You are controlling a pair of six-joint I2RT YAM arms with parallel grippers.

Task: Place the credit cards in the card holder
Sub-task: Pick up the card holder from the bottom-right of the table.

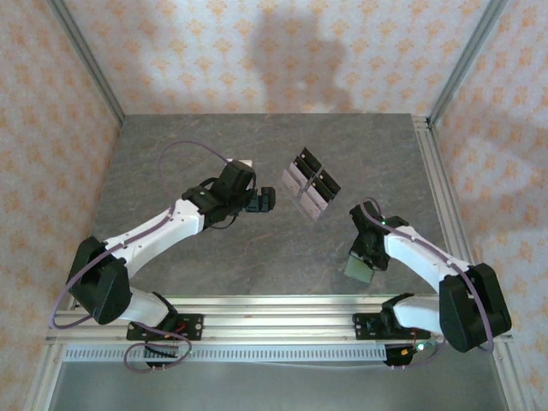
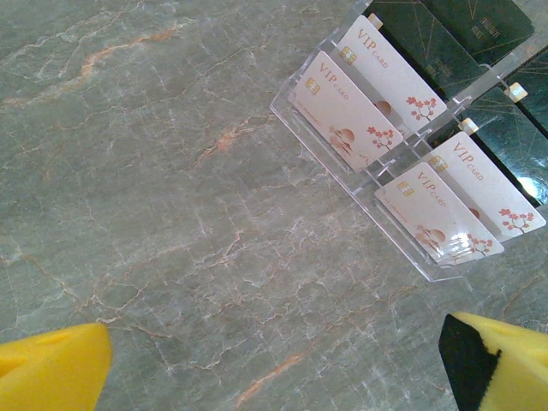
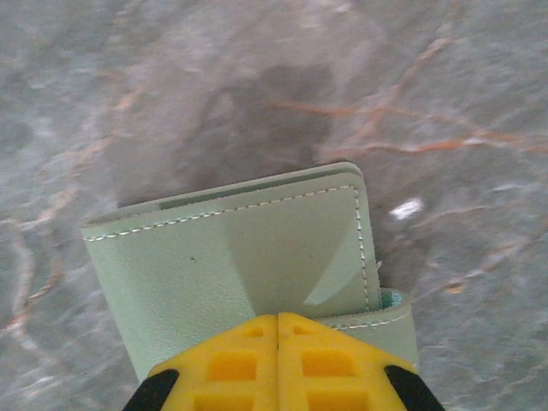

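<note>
Several pale credit cards marked VIP (image 2: 347, 111) stand in the slots of a clear plastic tray (image 2: 402, 248), and show small in the top view as credit cards (image 1: 295, 181). My left gripper (image 1: 267, 201) hovers just left of the tray, open wide, its yellow fingertips (image 2: 51, 368) at the frame's lower corners with bare table between them. The sage-green card holder (image 3: 231, 257) is folded closed, its snap tab at the right edge. My right gripper (image 3: 278, 318) is shut on its near edge. In the top view the card holder (image 1: 360, 268) hangs at the front right.
Dark green cards (image 2: 445, 51) fill the tray's far slots. The tray (image 1: 318, 174) sits mid-table on the grey marbled table (image 1: 214, 257). Aluminium rails (image 1: 437, 197) run along the right and front edges; patterned walls enclose the space.
</note>
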